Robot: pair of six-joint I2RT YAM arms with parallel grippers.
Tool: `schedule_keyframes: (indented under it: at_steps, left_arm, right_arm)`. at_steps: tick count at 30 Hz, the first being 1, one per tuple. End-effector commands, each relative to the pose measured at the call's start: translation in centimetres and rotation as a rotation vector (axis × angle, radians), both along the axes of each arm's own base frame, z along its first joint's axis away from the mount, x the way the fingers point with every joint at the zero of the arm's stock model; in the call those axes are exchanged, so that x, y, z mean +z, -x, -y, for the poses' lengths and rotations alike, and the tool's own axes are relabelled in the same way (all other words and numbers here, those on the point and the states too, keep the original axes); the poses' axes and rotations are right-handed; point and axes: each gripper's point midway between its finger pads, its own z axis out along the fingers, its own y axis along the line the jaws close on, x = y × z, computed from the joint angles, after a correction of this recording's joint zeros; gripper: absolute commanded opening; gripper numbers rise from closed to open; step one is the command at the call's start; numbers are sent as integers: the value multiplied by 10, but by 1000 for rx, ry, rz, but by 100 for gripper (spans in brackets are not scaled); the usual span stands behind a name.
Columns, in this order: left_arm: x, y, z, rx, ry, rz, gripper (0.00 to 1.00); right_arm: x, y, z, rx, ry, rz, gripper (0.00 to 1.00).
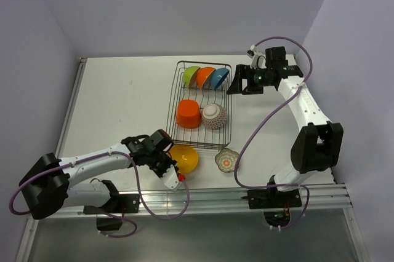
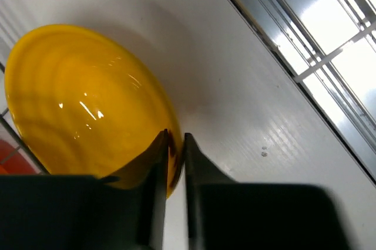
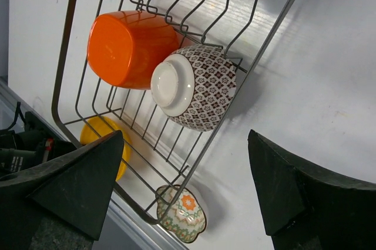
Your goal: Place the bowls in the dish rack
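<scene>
The yellow bowl lies on the table just in front of the dish rack. My left gripper is shut on its near rim, one finger inside and one outside. In the rack stand a green bowl, an orange bowl and a blue bowl. An upturned orange bowl and a patterned bowl lie nearer. The scalloped floral bowl sits by the rack's front right corner. My right gripper hangs open beside the rack's right side.
The rack's wire edge runs diagonally under the right gripper. An aluminium rail borders the table's near edge, close to the yellow bowl. Walls close in on the table's far and side edges.
</scene>
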Motion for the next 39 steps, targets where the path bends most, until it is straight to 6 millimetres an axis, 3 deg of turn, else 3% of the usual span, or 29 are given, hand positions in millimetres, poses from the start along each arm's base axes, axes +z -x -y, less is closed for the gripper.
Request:
schedule_keyframes:
  at_steps: [1, 6, 12, 15, 20, 23, 24, 26, 28, 29, 30, 32, 33, 34, 36, 39]
  left_arm:
    - [9, 4, 9, -37, 49, -3, 5]
    - [32, 20, 19, -65, 131, -70, 0]
    - [79, 32, 37, -34, 208, -193, 0]
    - [127, 34, 60, -7, 298, -275, 0]
    - [181, 36, 80, 64, 372, -440, 0]
    - [211, 27, 90, 112, 421, -542, 0]
    - [226, 18, 93, 129, 457, -557, 0]
    - [248, 17, 99, 159, 490, -671, 0]
    - [264, 4, 103, 275, 494, -811, 0]
    - [283, -11, 114, 264, 582, -800, 0]
    - [285, -20, 110, 410, 562, -946, 0]
    - [306, -49, 115, 474, 713, -971, 0]
    - [313, -77, 111, 595, 802, -970, 0]
    - [320, -86, 108, 685, 826, -1063, 0]
    - [333, -115, 102, 774, 942, -1075, 0]
    - [348, -133, 97, 857, 1003, -1219, 0]
  right_arm:
    - [21, 1, 6, -14, -2, 78, 94]
    - [31, 2, 3, 0, -47, 80, 94]
    - [54, 6, -1, 36, -121, 131, 92]
    - [63, 7, -2, 56, -140, 154, 92]
    - [80, 9, -7, 92, -183, 192, 90]
    - [91, 9, -10, 107, -207, 213, 89]
    - [94, 5, 0, 81, -209, 220, 89]
    - [100, 7, -1, 93, -230, 227, 88]
    - [105, 9, 0, 93, -243, 241, 87]
    - [107, 9, 1, 87, -242, 249, 86]
    - [107, 10, 1, 81, -243, 251, 86]
    - [111, 9, 2, 67, -236, 286, 85]
    - [112, 8, 3, 58, -236, 294, 84]
    - [118, 6, 3, 40, -239, 312, 83]
    - [121, 4, 4, 19, -244, 319, 81]
    - [130, -2, 1, 5, -234, 348, 78]
